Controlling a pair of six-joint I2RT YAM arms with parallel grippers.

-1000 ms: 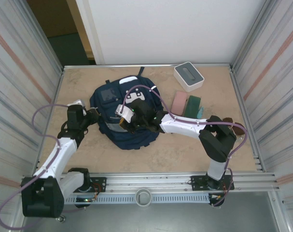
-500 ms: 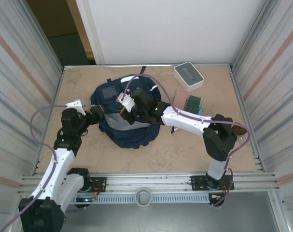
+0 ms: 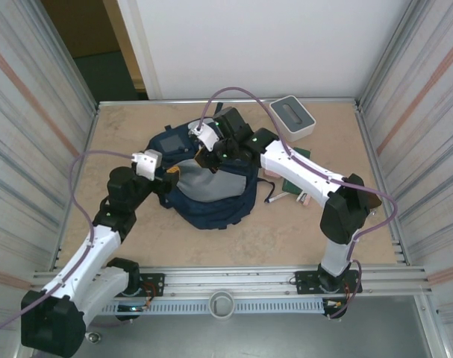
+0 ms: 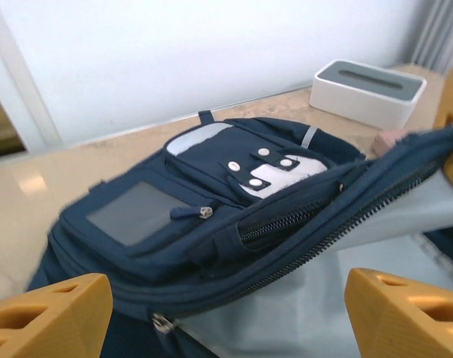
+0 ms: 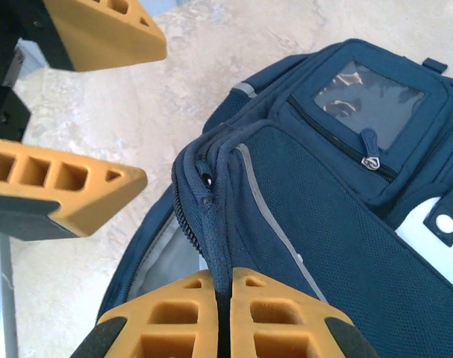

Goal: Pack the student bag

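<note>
The student bag (image 3: pixel 208 207), navy with white patches, lies mid-table with its main zip open and pale grey lining (image 3: pixel 211 183) showing. My right gripper (image 3: pixel 210 154) is shut on the navy rim of the bag's front panel (image 5: pixel 225 246) and holds it lifted toward the back wall. My left gripper (image 3: pixel 172 174) is open at the bag's left side. Its orange fingers (image 4: pixel 51 317) stand wide apart on either side of the zip opening (image 4: pixel 308 239), holding nothing. Those same left fingers (image 5: pixel 62 186) appear beside the bag in the right wrist view.
A white box (image 3: pixel 292 117) stands at the back right, also seen as the white box (image 4: pixel 368 89) behind the bag. Flat pink and green items (image 3: pixel 292 188) and a pen (image 3: pixel 271 200) lie right of the bag, partly under my right arm. Striped walls close both sides.
My right gripper has carried the bag's panel up and toward the back, widening the opening. My left gripper has opened, let go of the bag's left edge, and shifted right.
</note>
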